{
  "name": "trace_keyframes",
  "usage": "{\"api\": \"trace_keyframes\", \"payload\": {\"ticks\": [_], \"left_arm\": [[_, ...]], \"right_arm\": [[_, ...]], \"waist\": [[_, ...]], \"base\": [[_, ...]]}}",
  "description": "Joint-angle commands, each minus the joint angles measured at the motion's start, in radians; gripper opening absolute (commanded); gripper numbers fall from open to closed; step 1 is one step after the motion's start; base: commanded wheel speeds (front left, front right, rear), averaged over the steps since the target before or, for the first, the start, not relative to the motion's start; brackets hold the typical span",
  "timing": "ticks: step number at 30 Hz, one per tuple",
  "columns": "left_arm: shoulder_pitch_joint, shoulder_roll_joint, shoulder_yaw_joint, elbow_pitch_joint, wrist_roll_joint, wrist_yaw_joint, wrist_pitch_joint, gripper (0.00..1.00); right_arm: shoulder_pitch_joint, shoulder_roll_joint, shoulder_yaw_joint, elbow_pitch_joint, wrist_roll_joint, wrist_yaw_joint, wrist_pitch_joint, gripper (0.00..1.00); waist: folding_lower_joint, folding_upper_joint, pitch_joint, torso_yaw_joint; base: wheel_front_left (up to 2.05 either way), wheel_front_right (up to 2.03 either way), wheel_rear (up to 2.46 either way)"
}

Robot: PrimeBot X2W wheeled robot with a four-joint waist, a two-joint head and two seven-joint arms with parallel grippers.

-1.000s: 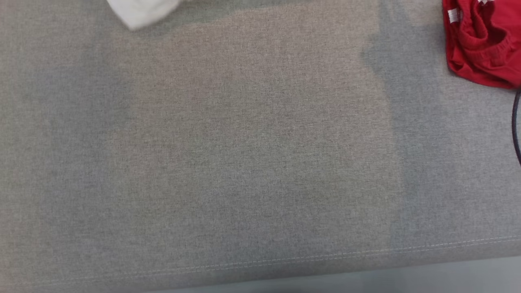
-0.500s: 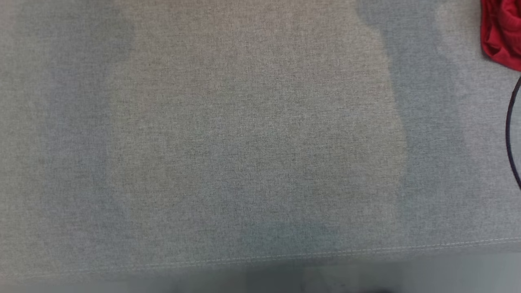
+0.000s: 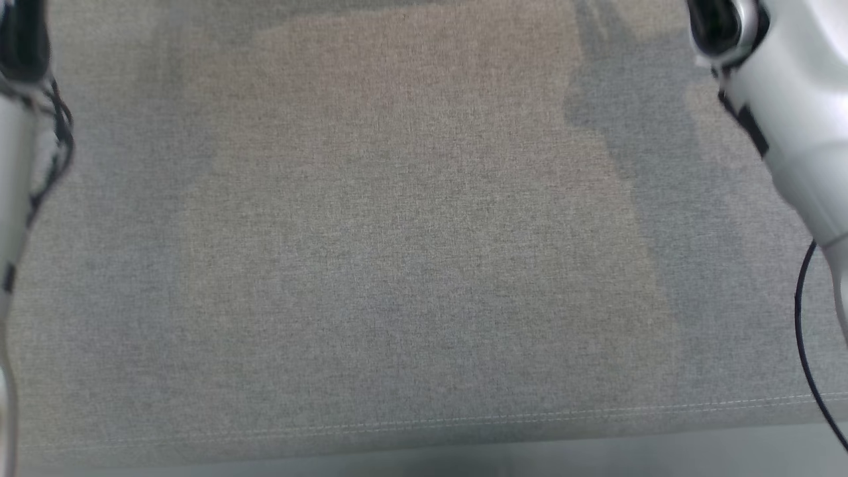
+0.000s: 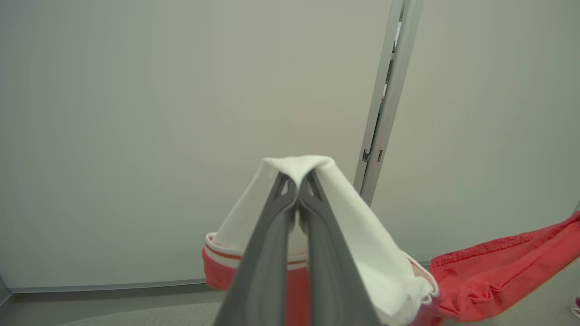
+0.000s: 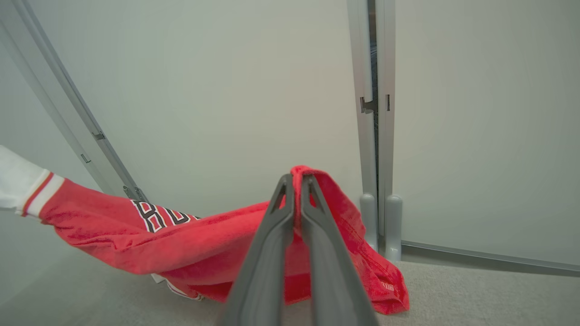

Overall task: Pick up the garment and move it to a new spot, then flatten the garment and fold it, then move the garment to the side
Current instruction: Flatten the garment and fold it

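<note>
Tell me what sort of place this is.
Probably an enclosed test booth or lab bay, not a home: a broad grey fabric-covered worktop with a stitched edge, plain pale wall panels joined by metal posts, and a red garment as the work piece.

Counter (image 3: 424, 265) was covered in grey woven fabric, with a stitched seam (image 3: 464, 419) along its near edge and soft shadows down both sides. Pale grey-green wall panels (image 4: 136, 113) stood behind, joined by upright metal posts (image 5: 374, 113). Light was even and diffuse.

Grey surface (image 3: 424, 265) lies open between left forearm (image 3: 13, 179) and right forearm (image 3: 795, 119); garment (image 5: 204, 244) and wall panels (image 5: 226, 90) stand beyond.
</note>
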Motion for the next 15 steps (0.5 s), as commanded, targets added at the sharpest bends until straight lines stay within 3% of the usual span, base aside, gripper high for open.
{"api": "trace_keyframes", "payload": {"ticks": [1, 9, 15], "left_arm": [[0.068, 0.007, 0.017, -0.029, -0.006, -0.003, -0.004, 0.00], [0.472, 0.026, 0.148, -0.281, 0.075, 0.048, -0.004, 0.00], [0.776, -0.021, 0.269, -0.451, 0.102, 0.077, -0.004, 0.00]], "right_arm": [[0.053, -0.012, 0.015, -0.023, 0.021, 0.000, -0.003, 0.00], [0.310, -0.094, 0.061, -0.192, 0.111, 0.000, -0.003, 0.00], [0.511, -0.119, 0.044, -0.268, 0.111, 0.000, -0.003, 0.00]], "waist": [[0.0000, 0.0000, -0.044, -0.001], [0.0000, 0.0000, -0.153, -0.016], [0.0000, 0.0000, -0.232, -0.027]], "base": [[0.00, 0.00, 0.00], [0.00, 0.00, 0.00], [0.00, 0.00, 0.00]]}}
